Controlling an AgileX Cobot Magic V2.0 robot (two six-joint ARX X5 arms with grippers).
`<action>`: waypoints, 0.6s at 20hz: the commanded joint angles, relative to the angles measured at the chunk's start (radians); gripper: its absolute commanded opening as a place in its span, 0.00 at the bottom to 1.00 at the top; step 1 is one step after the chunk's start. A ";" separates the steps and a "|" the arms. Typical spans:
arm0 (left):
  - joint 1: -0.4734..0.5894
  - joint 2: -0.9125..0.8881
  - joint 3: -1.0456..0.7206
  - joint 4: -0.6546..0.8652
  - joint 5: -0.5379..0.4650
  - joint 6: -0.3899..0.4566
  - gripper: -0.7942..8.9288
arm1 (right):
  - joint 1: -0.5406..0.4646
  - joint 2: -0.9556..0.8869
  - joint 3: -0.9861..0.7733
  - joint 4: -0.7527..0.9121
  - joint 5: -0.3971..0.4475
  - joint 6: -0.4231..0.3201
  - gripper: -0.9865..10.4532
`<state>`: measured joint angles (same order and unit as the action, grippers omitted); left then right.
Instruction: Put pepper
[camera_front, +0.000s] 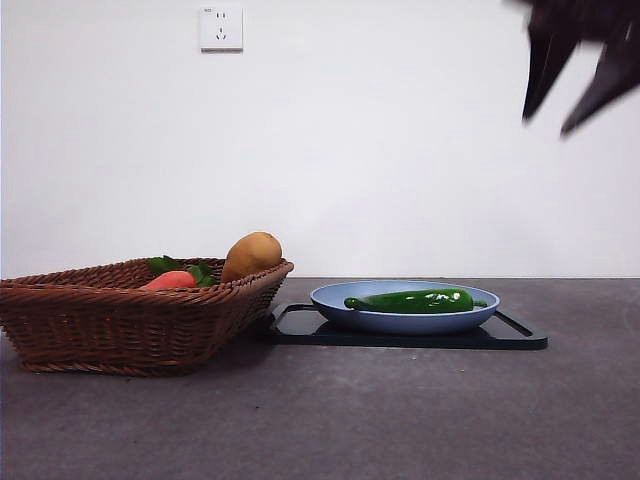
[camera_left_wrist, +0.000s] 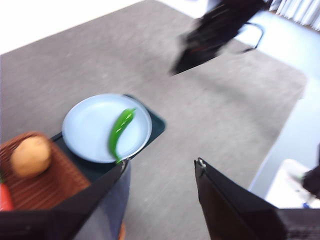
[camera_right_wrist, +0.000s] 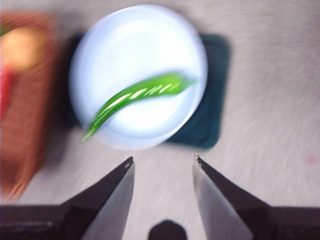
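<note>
The long glossy green pepper (camera_front: 415, 300) lies flat in the light blue plate (camera_front: 400, 322), which sits on a dark tray (camera_front: 510, 335). The pepper also shows in the left wrist view (camera_left_wrist: 120, 131) and the right wrist view (camera_right_wrist: 137, 97). My right gripper (camera_right_wrist: 163, 158) is open and empty, high above the table near the plate; it shows as dark blurred jaws at the front view's top right (camera_front: 546, 127). My left gripper (camera_left_wrist: 160, 162) is open and empty, held high and off to the side of the plate.
A brown wicker basket (camera_front: 110, 320) stands left of the tray, touching it. It holds a yellow-brown potato-like item (camera_front: 251, 254) and an orange-red item with green leaves (camera_front: 170, 281). A white wall with a socket is behind the grey table.
</note>
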<state>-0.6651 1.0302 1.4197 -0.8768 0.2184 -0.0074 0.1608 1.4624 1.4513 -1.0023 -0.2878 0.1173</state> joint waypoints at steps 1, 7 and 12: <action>-0.007 0.007 0.021 -0.011 -0.011 0.021 0.32 | 0.037 -0.104 0.020 -0.078 -0.001 -0.041 0.27; -0.007 0.007 0.021 -0.058 -0.009 0.032 0.32 | 0.169 -0.310 0.020 -0.289 -0.001 -0.067 0.27; -0.007 0.007 0.021 -0.089 -0.008 0.031 0.11 | 0.237 -0.352 0.020 -0.369 -0.002 -0.118 0.11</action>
<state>-0.6651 1.0302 1.4197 -0.9714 0.2115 0.0120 0.3916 1.1049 1.4525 -1.3560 -0.2878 0.0273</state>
